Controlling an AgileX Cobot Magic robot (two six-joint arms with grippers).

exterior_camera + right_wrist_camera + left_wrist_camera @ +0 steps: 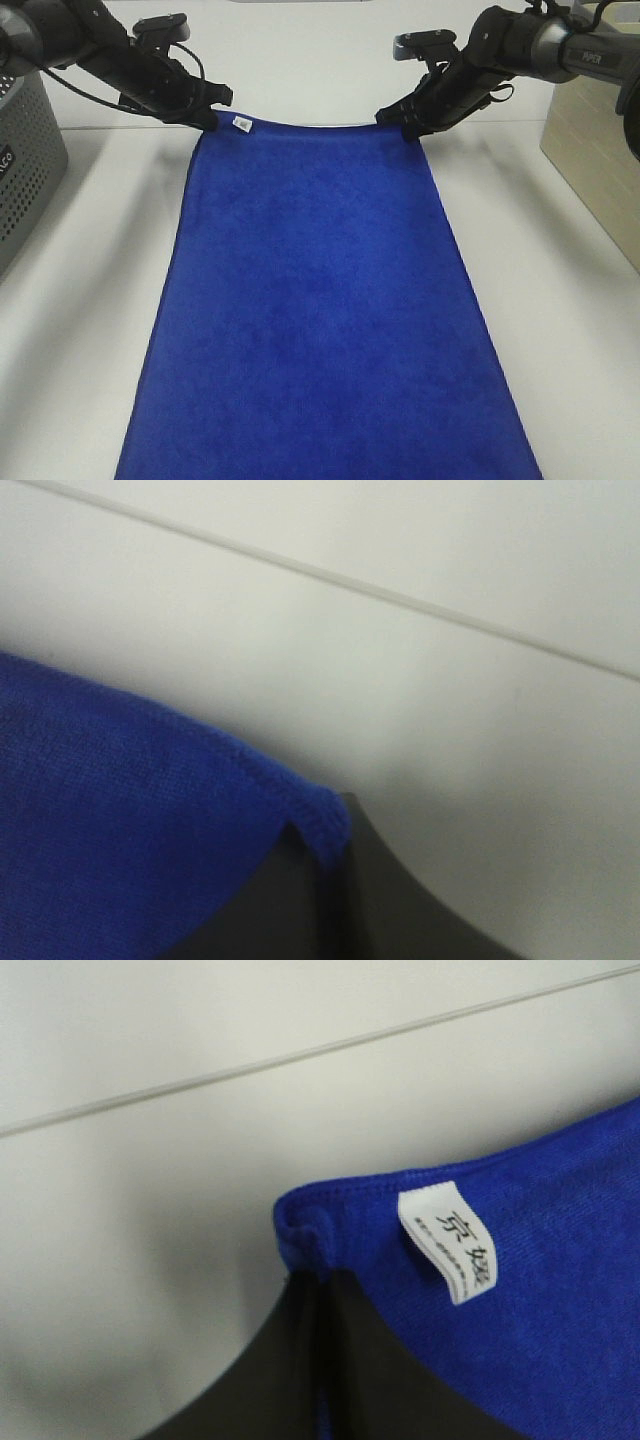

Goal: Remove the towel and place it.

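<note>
Towel (320,320) is spread on the white counter (560,300), far edge lifted, long axis running near to far, near end cut off by the frame. Far-left corner, next to the white tag (241,123), is pinched by the left claw (212,120), jaws clamped on the hem. Far-right corner is pinched the same way by the right claw (408,128). A grey perforated basket (25,160) is seen at far left, a beige box (595,160) at right.

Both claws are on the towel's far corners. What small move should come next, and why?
Probably keep lifting both claws together. The left claw and the right claw are each shut on a far corner of the blue towel, whose far edge is already lifted off the table.
</note>
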